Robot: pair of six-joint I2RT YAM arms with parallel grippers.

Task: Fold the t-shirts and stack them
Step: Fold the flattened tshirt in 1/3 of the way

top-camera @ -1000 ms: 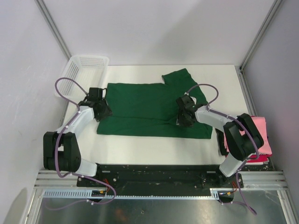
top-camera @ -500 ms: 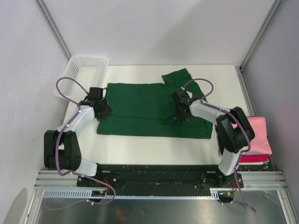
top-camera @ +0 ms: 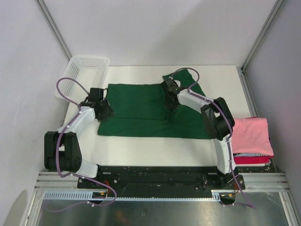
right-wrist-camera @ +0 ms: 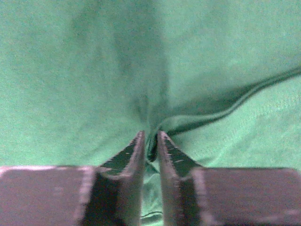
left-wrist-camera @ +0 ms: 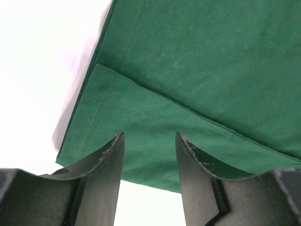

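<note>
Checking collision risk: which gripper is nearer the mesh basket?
Left. The left gripper sits at the left edge of the green t-shirt, close to the basket; the right gripper pinches the shirt right of centre, much farther away.

From the top camera I see even, bright light on the white table top [top-camera: 141,148], with only soft, short shadows beside the arms [top-camera: 77,121]. In the left wrist view this table is burnt out to pure white, but the large dark green cloth t-shirt [left-wrist-camera: 202,70] is sharp. The right wrist view is dimmer and soft, and the black fingers [right-wrist-camera: 129,157] of the right gripper [right-wrist-camera: 150,140] are out of focus.
</note>
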